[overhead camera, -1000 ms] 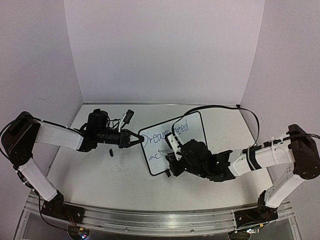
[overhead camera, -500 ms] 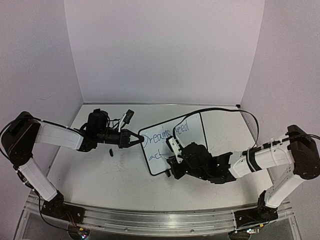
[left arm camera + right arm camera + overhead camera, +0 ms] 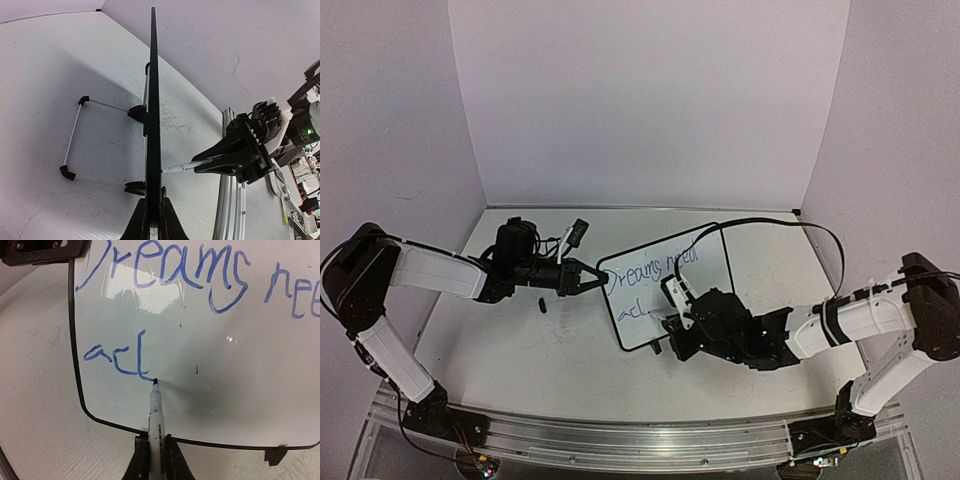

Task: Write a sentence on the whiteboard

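Of the two grippers, the left gripper [image 3: 590, 279] was closed tight, pinching the 9 o'clock edge of the single whiteboard [image 3: 708, 283]. The board stood on edge near the middle of the table [image 3: 520, 350] and bore one sentence [image 3: 165, 270] in two blue lines, "Dreams need" over three begun letters. From its 5 o'clock side the right gripper [image 3: 154, 450] was clamped around one marker [image 3: 155, 412], whose tip touched the board at the last stroke's end.

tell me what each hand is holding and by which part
The left hand clamps the whiteboard by its left edge; right hand grips the marker by its barrel.
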Controlling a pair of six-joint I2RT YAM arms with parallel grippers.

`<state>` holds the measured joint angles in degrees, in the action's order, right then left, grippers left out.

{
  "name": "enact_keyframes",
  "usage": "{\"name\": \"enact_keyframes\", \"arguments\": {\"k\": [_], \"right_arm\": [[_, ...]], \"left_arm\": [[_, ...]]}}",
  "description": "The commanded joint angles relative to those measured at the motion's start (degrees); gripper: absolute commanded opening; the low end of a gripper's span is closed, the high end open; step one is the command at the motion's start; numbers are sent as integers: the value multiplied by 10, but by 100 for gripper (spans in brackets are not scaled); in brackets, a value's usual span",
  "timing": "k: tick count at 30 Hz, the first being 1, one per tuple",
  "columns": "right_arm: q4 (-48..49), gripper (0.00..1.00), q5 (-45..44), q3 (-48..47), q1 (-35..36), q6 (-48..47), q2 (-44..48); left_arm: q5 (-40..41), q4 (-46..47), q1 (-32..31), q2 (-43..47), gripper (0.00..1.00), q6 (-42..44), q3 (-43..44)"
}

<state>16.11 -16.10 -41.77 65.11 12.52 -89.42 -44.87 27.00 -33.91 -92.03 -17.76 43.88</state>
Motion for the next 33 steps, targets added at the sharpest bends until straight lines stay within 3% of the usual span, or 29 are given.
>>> {"name": "enact_keyframes", "arguments": {"k": [1,18,26,33], "right_arm": [[41,0,13,6,-4,-23,49],[42,0,32,-50,-4,-34,-22],[12,0,-27,-57,-4,-9,-31],[5,0,-60,-26,-4,10,18]], "left_arm": [[3,-22,0,-7,0,22,14],[0,-23,0,-6,0,23,19],[1,-24,0,1,0,23,12],[3,-26,0,2,0,24,13]]}}
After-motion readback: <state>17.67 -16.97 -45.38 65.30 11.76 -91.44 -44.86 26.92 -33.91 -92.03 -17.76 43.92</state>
